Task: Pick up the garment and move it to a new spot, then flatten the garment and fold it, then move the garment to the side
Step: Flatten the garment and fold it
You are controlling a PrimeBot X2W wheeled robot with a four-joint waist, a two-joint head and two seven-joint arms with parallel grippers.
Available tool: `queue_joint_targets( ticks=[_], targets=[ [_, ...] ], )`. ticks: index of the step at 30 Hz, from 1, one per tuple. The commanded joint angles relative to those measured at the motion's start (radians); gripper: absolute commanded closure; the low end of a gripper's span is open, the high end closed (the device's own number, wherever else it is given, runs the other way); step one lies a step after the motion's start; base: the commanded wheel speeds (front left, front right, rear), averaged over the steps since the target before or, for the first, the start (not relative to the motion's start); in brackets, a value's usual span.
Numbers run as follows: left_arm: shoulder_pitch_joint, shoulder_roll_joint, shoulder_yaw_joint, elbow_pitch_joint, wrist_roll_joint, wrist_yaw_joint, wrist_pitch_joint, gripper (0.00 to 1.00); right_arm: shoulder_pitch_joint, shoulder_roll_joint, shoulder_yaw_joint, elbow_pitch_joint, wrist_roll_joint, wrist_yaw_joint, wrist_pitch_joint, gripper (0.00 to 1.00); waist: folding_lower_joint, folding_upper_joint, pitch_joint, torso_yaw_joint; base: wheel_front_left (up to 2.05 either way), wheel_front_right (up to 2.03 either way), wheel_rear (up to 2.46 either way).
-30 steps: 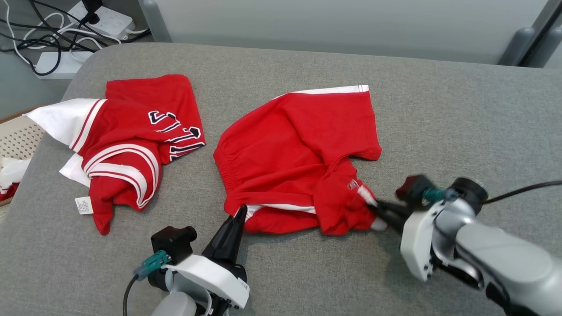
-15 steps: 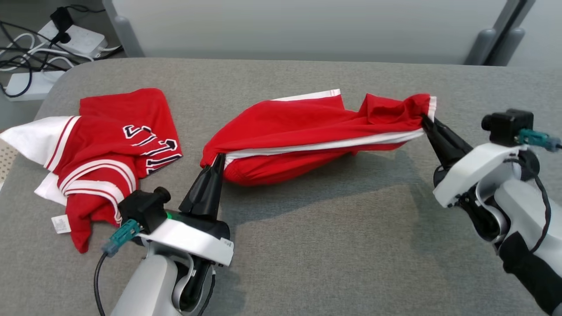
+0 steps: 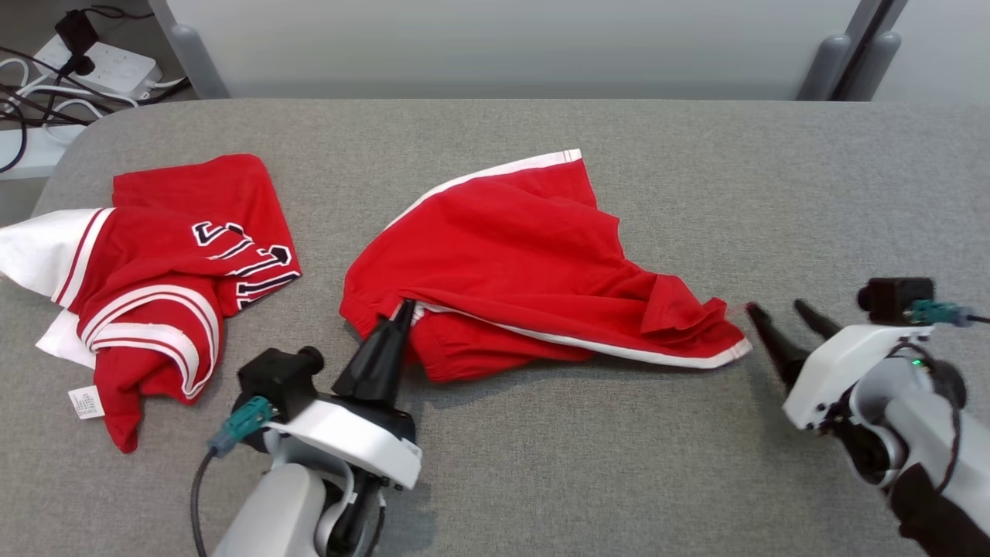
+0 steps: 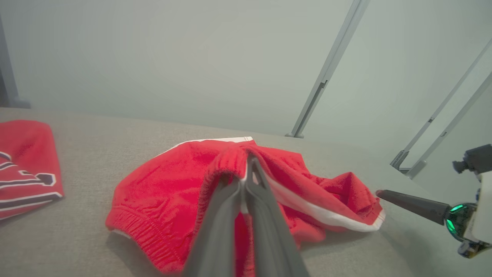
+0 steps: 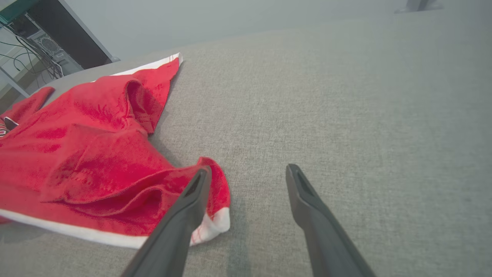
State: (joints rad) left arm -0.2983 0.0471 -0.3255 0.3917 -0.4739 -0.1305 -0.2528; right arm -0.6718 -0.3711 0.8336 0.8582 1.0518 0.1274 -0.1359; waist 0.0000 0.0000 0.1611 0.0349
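Red shorts (image 3: 526, 247) lie crumpled on the grey surface (image 3: 696, 170); the left hand (image 3: 402, 309) pinches their waistband (image 3: 363, 302), the right hand (image 3: 776, 307) stands wide, holding nothing, just beside the hem (image 3: 727, 352).

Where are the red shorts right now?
Head view: the red shorts lie on the grey surface, right of the red jersey, waistband pinched by the left gripper, with the open right gripper just off their right-hand corner.

Garment (image 3: 510, 247) — soft matt cloth; tabletop (image 3: 696, 464) — rough woven fabric.
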Motion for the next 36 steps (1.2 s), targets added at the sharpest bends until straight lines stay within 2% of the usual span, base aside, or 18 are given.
queue_joint_targets(
  ticks=[1, 4, 8, 14, 19, 26, 36],
  targets=[
    [-0.036, 0.013, 0.051, -0.022, 0.012, 0.000, -0.009, 1.00, -0.015, -0.030, -0.008, -0.005, -0.015, 0.003, -0.026, 0.00, 0.0000, 0.0000, 0.002, 0.005, 0.00, 0.00, 0.00],
    [-0.032, 0.011, 0.105, -0.018, 0.041, 0.000, -0.009, 1.00, -0.021, -0.063, 0.001, -0.019, -0.050, 0.003, -0.051, 0.00, 0.0000, 0.0000, 0.002, 0.012, 0.00, 0.00, 0.00],
    [-0.028, 0.008, 0.174, -0.028, 0.091, 0.000, -0.009, 1.00, -0.015, -0.083, 0.046, -0.104, -0.084, 0.003, -0.069, 0.00, 0.0000, 0.0000, 0.007, 0.016, 0.00, 0.00, 0.00],
    [-0.039, 0.004, 0.162, -0.019, 0.095, 0.000, -0.009, 1.00, -0.001, -0.124, 0.202, -0.304, -0.106, 0.003, -0.051, 0.00, 0.0000, 0.0000, 0.022, 0.019, 0.00, 0.00, 0.00],
    [-0.043, 0.004, 0.145, -0.016, 0.081, 0.000, -0.009, 1.00, -0.005, -0.202, 0.295, -0.410, -0.086, 0.003, -0.053, 0.00, 0.0000, 0.0000, 0.030, 0.013, 0.00, 0.00, 0.00],
    [-0.038, 0.003, 0.127, -0.018, 0.061, 0.000, -0.009, 1.00, -0.003, -0.259, 0.382, -0.466, -0.060, 0.003, -0.067, 0.00, 0.0000, 0.0000, 0.028, 0.005, 0.00, 0.00, 0.00],
    [-0.040, 0.003, 0.094, -0.015, 0.036, 0.000, -0.009, 1.00, -0.016, -0.239, 0.437, -0.431, -0.077, 0.003, -0.054, 0.00, 0.0000, 0.0000, 0.039, 0.026, 0.00, 0.00, 0.00]
  ],
)
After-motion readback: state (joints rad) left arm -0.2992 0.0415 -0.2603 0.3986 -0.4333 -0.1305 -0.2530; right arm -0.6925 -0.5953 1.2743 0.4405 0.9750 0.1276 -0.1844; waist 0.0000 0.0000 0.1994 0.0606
